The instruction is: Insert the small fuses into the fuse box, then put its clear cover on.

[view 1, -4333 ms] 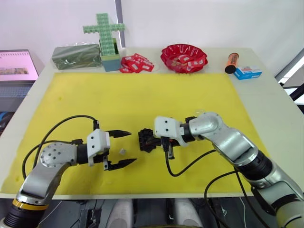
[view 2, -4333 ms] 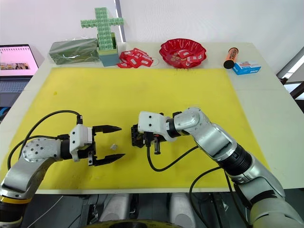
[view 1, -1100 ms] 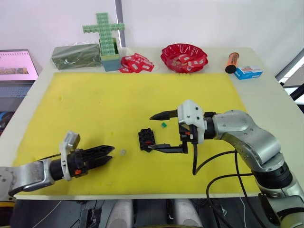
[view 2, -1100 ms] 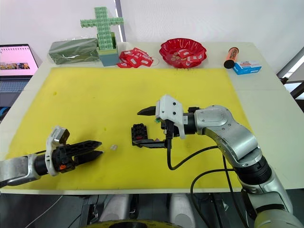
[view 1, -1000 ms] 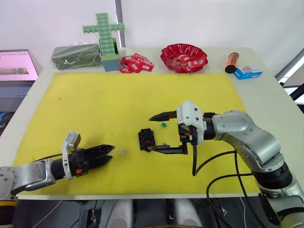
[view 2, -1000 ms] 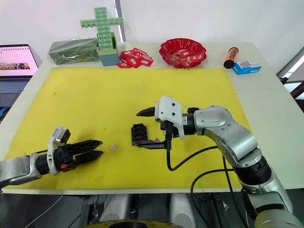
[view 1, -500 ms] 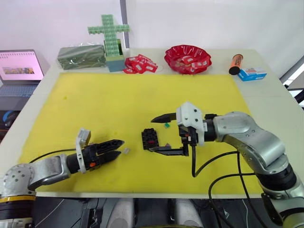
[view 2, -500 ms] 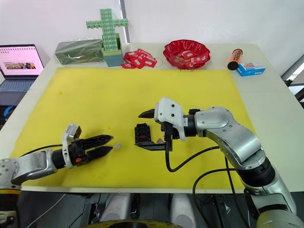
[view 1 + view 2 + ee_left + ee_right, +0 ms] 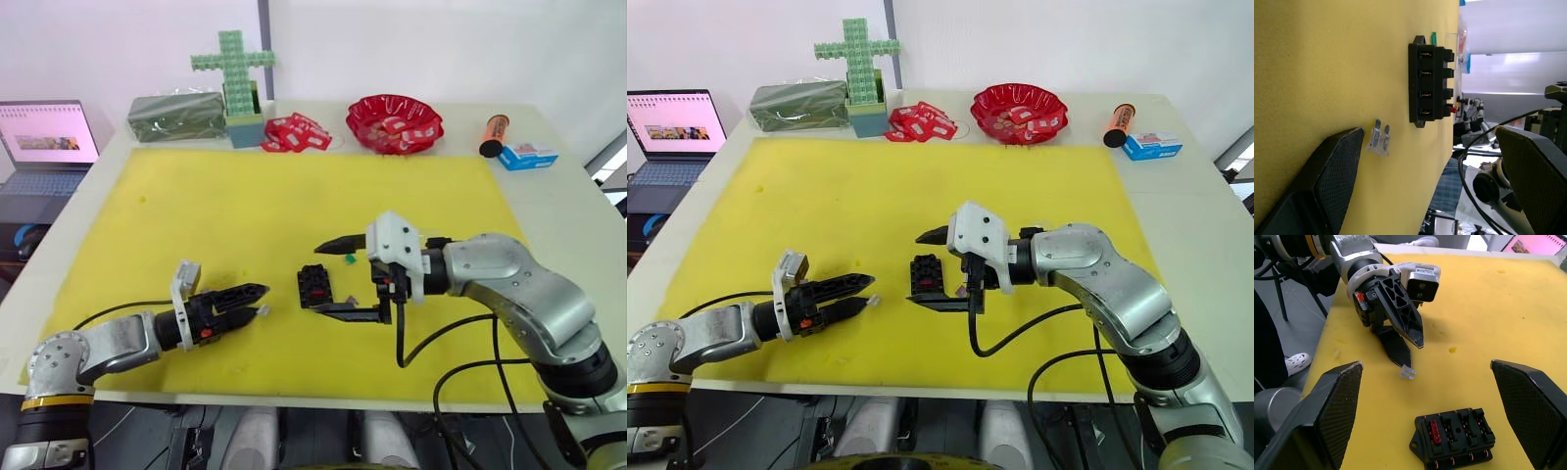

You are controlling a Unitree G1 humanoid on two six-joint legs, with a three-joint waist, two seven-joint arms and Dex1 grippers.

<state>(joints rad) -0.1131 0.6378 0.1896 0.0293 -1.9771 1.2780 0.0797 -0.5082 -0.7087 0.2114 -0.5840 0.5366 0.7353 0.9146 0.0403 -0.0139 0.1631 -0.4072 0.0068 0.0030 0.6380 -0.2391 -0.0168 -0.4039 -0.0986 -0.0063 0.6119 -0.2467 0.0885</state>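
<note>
The black fuse box (image 9: 314, 286) lies on the yellow mat (image 9: 245, 206) with a red fuse (image 9: 1434, 431) seated in one end slot. My right gripper (image 9: 312, 277) is open and straddles the box, one finger beyond it and one in front. A pale grey fuse (image 9: 261, 310) lies flat to the left of the box, right at the tips of my open left gripper (image 9: 260, 300), beside one fingertip (image 9: 1354, 139). A green fuse (image 9: 348, 259) and a purple fuse (image 9: 960, 290) lie just right of the box. I cannot make out the clear cover.
Along the table's far edge stand a green brick cross (image 9: 235, 73), red-and-white packets (image 9: 294, 130), a red bowl (image 9: 394, 122), an orange tube (image 9: 493, 134) and a blue box (image 9: 526, 155). A laptop (image 9: 49, 137) sits at the far left. A black cable (image 9: 411, 343) loops under my right arm.
The camera view has shifted. My left gripper has slid right along the mat until its tips reach the pale grey fuse. The right gripper has stayed around the fuse box.
</note>
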